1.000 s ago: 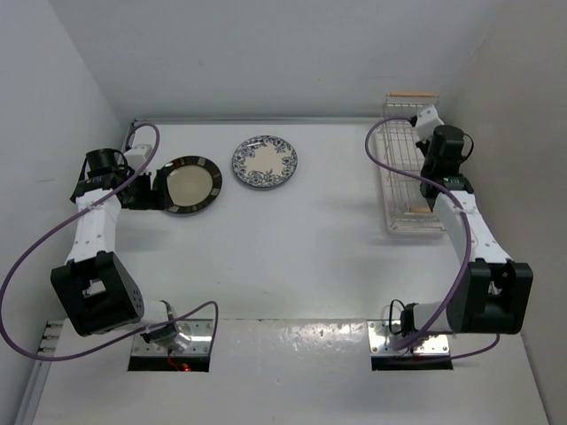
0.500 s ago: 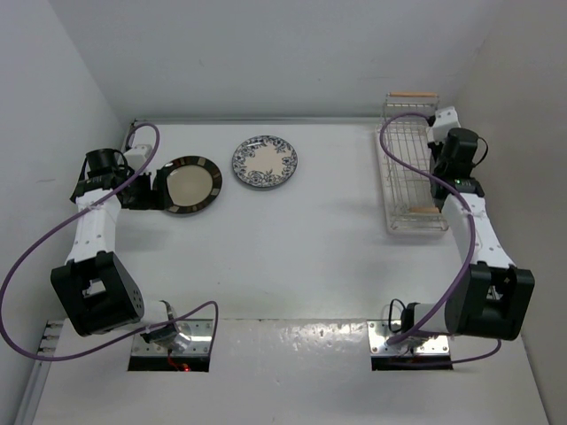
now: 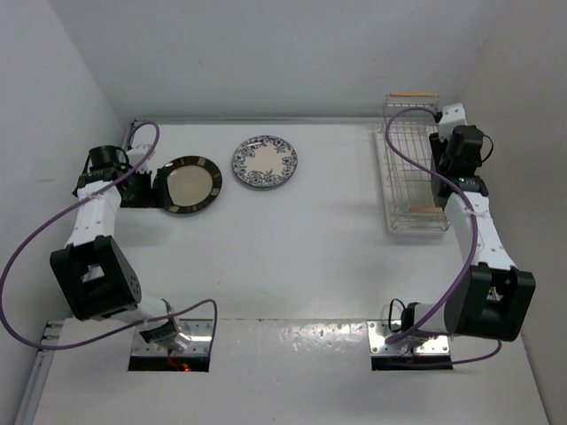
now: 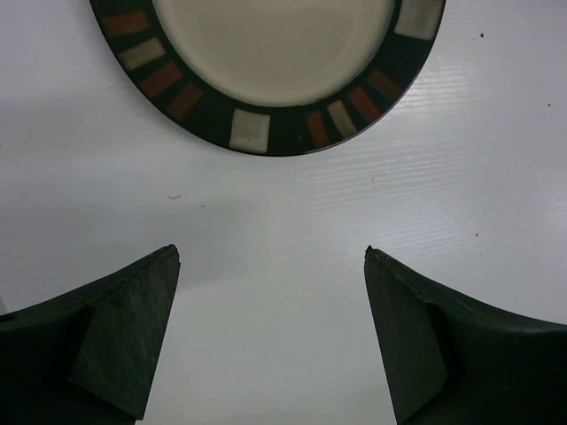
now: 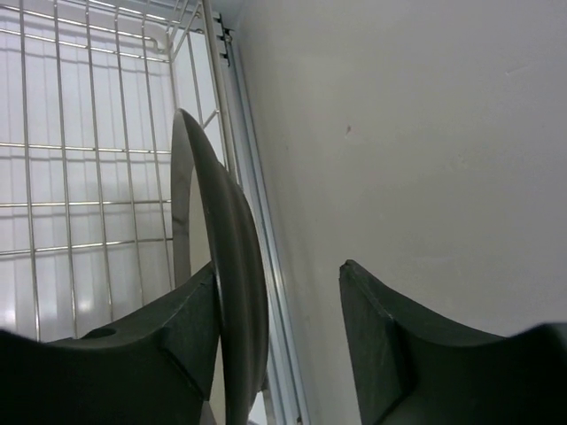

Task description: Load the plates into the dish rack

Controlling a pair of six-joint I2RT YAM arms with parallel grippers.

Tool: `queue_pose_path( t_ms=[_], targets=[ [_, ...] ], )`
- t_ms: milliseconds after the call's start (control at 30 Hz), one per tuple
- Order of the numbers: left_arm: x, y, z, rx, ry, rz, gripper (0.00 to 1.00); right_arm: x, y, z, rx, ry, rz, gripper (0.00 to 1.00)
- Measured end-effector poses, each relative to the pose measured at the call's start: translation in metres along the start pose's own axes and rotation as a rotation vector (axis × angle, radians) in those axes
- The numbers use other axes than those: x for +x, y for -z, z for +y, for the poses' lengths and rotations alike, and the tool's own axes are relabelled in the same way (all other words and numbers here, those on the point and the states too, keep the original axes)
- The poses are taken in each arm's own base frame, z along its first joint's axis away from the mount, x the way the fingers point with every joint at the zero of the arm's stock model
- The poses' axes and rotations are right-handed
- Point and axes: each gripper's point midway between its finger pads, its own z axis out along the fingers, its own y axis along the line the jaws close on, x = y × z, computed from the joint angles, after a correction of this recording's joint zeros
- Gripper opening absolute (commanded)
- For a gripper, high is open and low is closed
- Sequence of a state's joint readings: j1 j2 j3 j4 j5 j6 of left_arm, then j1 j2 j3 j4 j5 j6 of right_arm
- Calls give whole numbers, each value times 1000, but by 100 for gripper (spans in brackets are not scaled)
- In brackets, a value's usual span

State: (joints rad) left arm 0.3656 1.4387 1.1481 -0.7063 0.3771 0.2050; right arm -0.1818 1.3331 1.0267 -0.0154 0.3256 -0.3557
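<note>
The left gripper [image 4: 270, 252] has its fingers [image 4: 124, 345] spread wide with nothing between them, only bare table [image 4: 496, 177]. The dark-rimmed plate [image 4: 266, 53] lies flat just beyond the fingertips, apart from both, its near rim centred on the gap. The blue-and-white floral plate [image 3: 264, 162] lies flat farther out past that plate, well away from these fingers. The right gripper [image 5: 276, 268] is also parted. The grey-rimmed plate [image 5: 226, 257] stands on edge between its fingers, close against the rack-side finger [image 5: 151, 345] and clear of the wall-side one, so it is not clamped. The dish rack [image 5: 53, 146] stretches away beyond and beside the rack-side finger, the plate at its wall-side edge. The white wall [image 5: 425, 133] rises just outside the other finger. The plate's lower rim is hidden.
</note>
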Motion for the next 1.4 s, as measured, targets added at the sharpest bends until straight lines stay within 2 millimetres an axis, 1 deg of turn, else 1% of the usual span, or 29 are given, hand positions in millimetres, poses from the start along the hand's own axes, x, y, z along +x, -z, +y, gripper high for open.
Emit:
queue_pose_path(
  t_ms=[33, 67, 167, 267, 300, 500, 667, 767, 800, 867, 967, 1233, 1300, 1400],
  targets=[
    [-1, -3, 1, 2, 3, 7, 89, 0, 0, 0, -3, 0, 2, 50],
    [-2, -5, 3, 4, 4, 11, 89, 0, 0, 1, -7, -2, 6, 45],
    [-3, -6, 3, 7, 6, 15, 89, 1, -1, 4, -16, -6, 12, 34],
    [-4, -5, 3, 8, 6, 15, 89, 3, -1, 6, -22, -12, 17, 34],
    [-4, -5, 3, 9, 6, 16, 89, 3, -1, 6, -21, -15, 18, 36],
    [-3, -5, 3, 6, 3, 18, 89, 7, -3, 5, -20, -64, 26, 36],
    [-3, -5, 3, 6, 4, 19, 89, 18, -9, 9, -29, -80, 62, 36],
    [-3, -5, 3, 7, 4, 19, 89, 29, -13, 13, -41, -74, 96, 23],
    [-3, -5, 3, 6, 4, 19, 89, 31, -14, 15, -48, -71, 105, 12],
    [-3, -5, 3, 7, 4, 20, 89, 34, -14, 10, -29, -24, 114, 1],
    [-3, -5, 3, 8, 4, 20, 89, 35, -15, 3, -10, -6, 116, 0],
    [-3, -5, 2, 10, 4, 20, 89, 31, -11, 8, -34, 9, 123, 0],
    [-3, -5, 2, 11, 5, 20, 89, 29, -7, 10, -39, 13, 121, 0],
    [-3, -5, 2, 15, 5, 19, 89, 20, -2, 10, -36, 14, 95, 0]
  ],
)
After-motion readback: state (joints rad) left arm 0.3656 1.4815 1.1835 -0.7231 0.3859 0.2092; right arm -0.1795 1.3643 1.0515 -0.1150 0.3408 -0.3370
